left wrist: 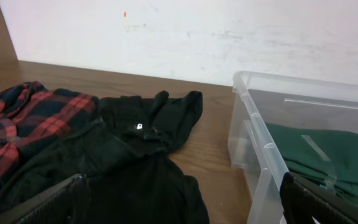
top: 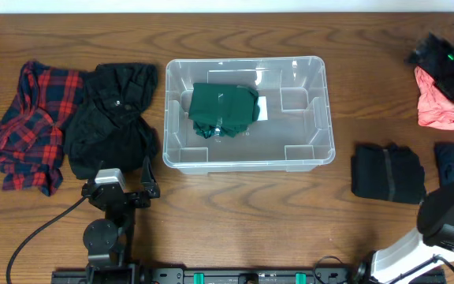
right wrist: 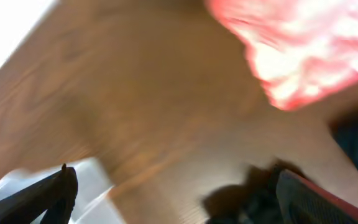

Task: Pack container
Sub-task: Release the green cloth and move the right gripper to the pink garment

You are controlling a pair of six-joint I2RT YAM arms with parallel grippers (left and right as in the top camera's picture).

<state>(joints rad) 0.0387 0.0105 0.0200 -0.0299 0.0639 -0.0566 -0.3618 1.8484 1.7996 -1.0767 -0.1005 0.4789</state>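
Two end effectors to log. State of each? — INSPECTOR

Left end effector (left wrist: 182, 180): released, jaws spread wide, nothing between them. It is held high over the near left of the counter (top: 235, 229), at the near edge of a black garment (top: 113, 118). Right end effector (right wrist: 173, 171): likewise released and empty, at the far right, above a pink garment (top: 444, 102). Its wrist view is blurred. — ASSISTANT

Location of the task item? — INSPECTOR

Container (top: 243, 164): centre of the counter, upright, open-topped, long side running left to right. One folded green garment (top: 224, 109) lies on its base, toward the left, partly covering a white label (top: 263, 106). Both end effectors are apart from the container. — ASSISTANT

Items outside it? — INSPECTOR

Left: a red plaid shirt (top: 26, 122), crumpled, touching the black garment, which lies just beside the container's left wall. Right: a folded black item (top: 387, 173) on the near side, apart from the container, and a dark blue item (top: 450, 162) just to its right, partly hidden by the right arm. — ASSISTANT
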